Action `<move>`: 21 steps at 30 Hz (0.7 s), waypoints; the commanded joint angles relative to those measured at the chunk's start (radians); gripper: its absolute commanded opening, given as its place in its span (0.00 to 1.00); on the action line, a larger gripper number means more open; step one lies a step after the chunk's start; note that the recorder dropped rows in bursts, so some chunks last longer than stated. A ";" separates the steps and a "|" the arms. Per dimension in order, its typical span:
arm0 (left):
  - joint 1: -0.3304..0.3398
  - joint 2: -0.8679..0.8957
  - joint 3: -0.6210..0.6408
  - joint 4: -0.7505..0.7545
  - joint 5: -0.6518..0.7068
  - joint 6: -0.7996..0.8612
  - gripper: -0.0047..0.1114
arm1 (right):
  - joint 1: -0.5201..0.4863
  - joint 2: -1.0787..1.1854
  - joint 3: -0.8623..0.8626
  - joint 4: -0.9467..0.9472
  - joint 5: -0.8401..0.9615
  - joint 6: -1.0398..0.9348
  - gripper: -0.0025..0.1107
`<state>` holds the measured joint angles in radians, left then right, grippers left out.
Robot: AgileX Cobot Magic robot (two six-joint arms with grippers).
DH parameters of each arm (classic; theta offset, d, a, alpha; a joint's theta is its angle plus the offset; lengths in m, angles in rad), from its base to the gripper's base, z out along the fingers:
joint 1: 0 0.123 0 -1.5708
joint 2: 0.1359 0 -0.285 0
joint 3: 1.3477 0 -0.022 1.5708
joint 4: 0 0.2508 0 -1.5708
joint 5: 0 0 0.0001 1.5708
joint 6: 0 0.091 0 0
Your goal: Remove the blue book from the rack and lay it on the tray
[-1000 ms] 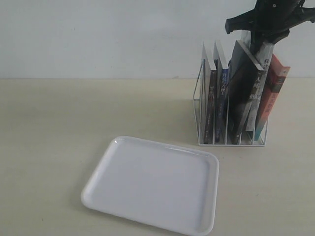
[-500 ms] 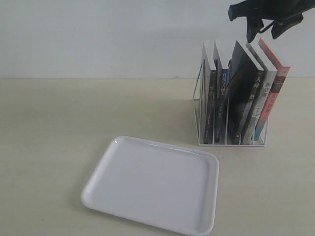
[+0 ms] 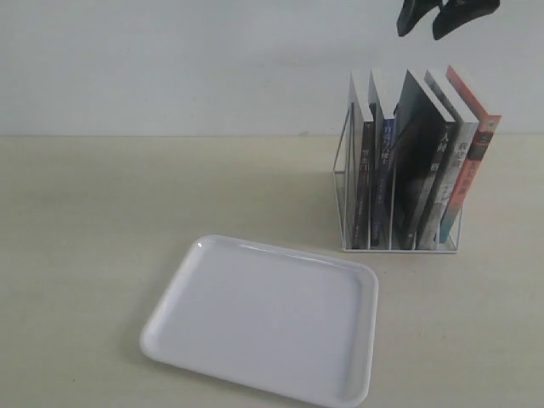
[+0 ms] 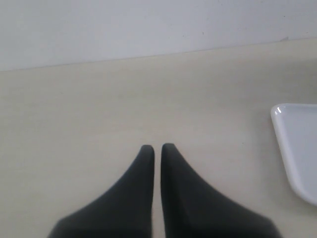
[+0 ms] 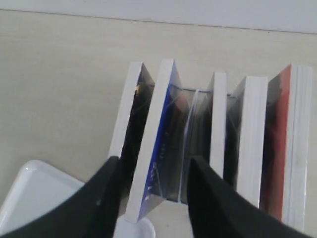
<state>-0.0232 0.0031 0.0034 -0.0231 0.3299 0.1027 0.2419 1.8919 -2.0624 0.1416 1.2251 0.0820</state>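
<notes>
High above the rack (image 3: 399,248), at the upper right edge of the exterior view, the right gripper (image 3: 429,24) hangs with its fingers partly open, holding nothing and clear of the book tops. Down in the rack the blue book (image 3: 383,170) stands upright, second from the left among five books, between a dark-spined book (image 3: 364,178) and a leaning black book (image 3: 419,161). The tray (image 3: 255,340) lies on the table (image 3: 102,212) in front and to the left, apart from the rack. Over the table near the tray's corner, the left gripper (image 4: 156,148) has its fingers drawn almost together, gripping nothing.
</notes>
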 commanded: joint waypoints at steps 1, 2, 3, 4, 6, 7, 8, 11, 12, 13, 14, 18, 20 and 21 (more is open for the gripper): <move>0.002 -0.003 -0.003 -0.002 -0.016 0.002 0.08 | -0.002 -0.006 -0.005 0.047 -0.004 -0.038 0.27; 0.002 -0.003 -0.003 -0.002 -0.016 0.002 0.08 | -0.002 -0.006 -0.005 0.063 -0.004 -0.038 0.28; 0.002 -0.003 -0.003 -0.002 -0.016 0.002 0.08 | 0.000 -0.002 -0.005 0.075 -0.004 -0.038 0.30; 0.002 -0.003 -0.003 -0.002 -0.016 0.002 0.08 | 0.000 0.000 -0.005 0.087 -0.004 -0.038 0.34; 0.002 -0.003 -0.003 -0.002 -0.016 0.002 0.08 | 0.000 0.008 -0.005 0.098 -0.004 -0.038 0.43; 0.002 -0.003 -0.003 -0.002 -0.016 0.002 0.08 | 0.007 0.014 -0.005 0.098 -0.004 -0.038 0.45; 0.002 -0.003 -0.003 -0.002 -0.016 0.002 0.08 | 0.009 0.016 -0.005 0.098 -0.004 -0.038 0.46; 0.002 -0.003 -0.003 -0.002 -0.016 0.002 0.08 | 0.036 0.036 -0.005 0.091 -0.004 -0.038 0.43; 0.002 -0.003 -0.003 -0.002 -0.016 0.002 0.08 | 0.044 0.038 -0.005 0.087 -0.004 -0.038 0.42; 0.002 -0.003 -0.003 -0.002 -0.016 0.002 0.08 | 0.056 0.047 -0.005 0.073 -0.004 -0.038 0.42; 0.002 -0.003 -0.003 -0.002 -0.016 0.002 0.08 | 0.065 0.050 -0.005 0.059 -0.004 -0.036 0.42; 0.002 -0.003 -0.003 -0.002 -0.016 0.002 0.08 | 0.085 0.054 -0.005 -0.045 -0.004 -0.003 0.43; 0.002 -0.003 -0.003 -0.002 -0.016 0.002 0.08 | 0.088 0.054 -0.005 -0.082 -0.004 0.025 0.43; 0.002 -0.003 -0.003 -0.002 -0.016 0.002 0.08 | 0.088 0.054 -0.005 -0.087 -0.004 0.034 0.43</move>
<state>-0.0232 0.0031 0.0034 -0.0231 0.3299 0.1027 0.3284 1.9502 -2.0624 0.1052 1.2251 0.0891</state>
